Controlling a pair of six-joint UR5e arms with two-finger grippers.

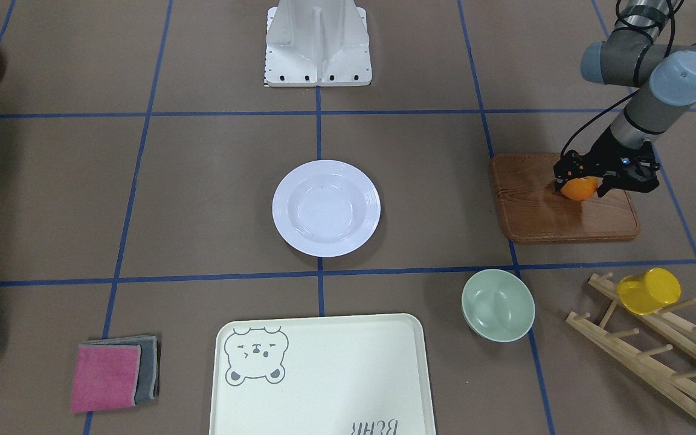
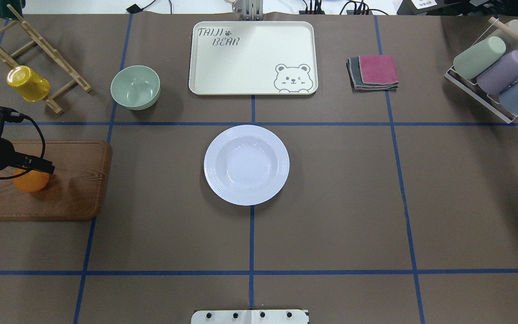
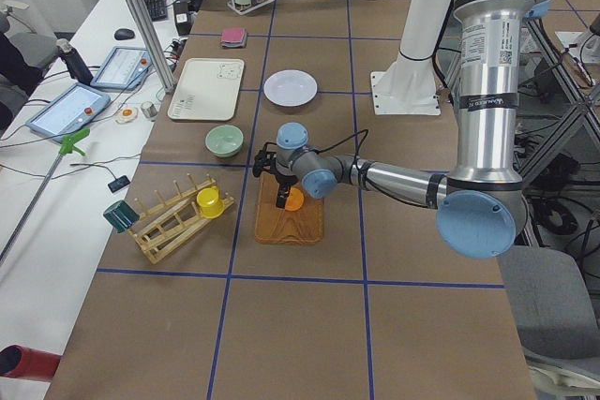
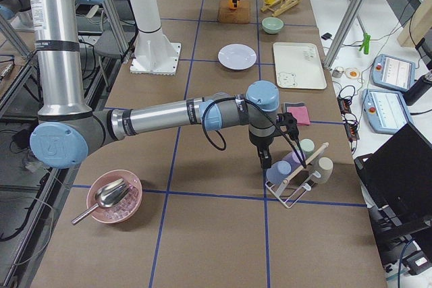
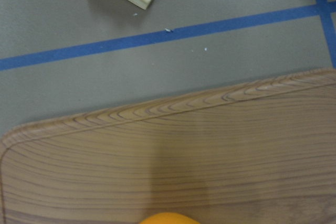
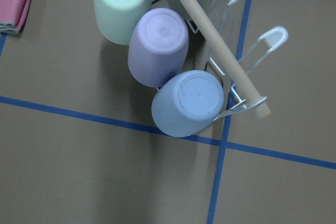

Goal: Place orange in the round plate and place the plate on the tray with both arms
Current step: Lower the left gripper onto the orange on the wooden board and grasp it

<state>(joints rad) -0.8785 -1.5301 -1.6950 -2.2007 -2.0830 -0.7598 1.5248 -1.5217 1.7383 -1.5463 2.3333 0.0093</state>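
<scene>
Orange (image 1: 577,190) sat on the wooden cutting board (image 1: 535,214), right of frame in the front-facing view, well apart from the round plate (image 1: 287,208) at centre. Left gripper (image 1: 583,185) straddled it from above, fingers close at its sides; it was open, not clamped. Judged light, firm, smooth-skinned and apt to roll, so grip across the widest girth with moderate force. Right gripper (image 4: 265,161) hung beside the cup rack (image 4: 297,179); wide open.
</scene>
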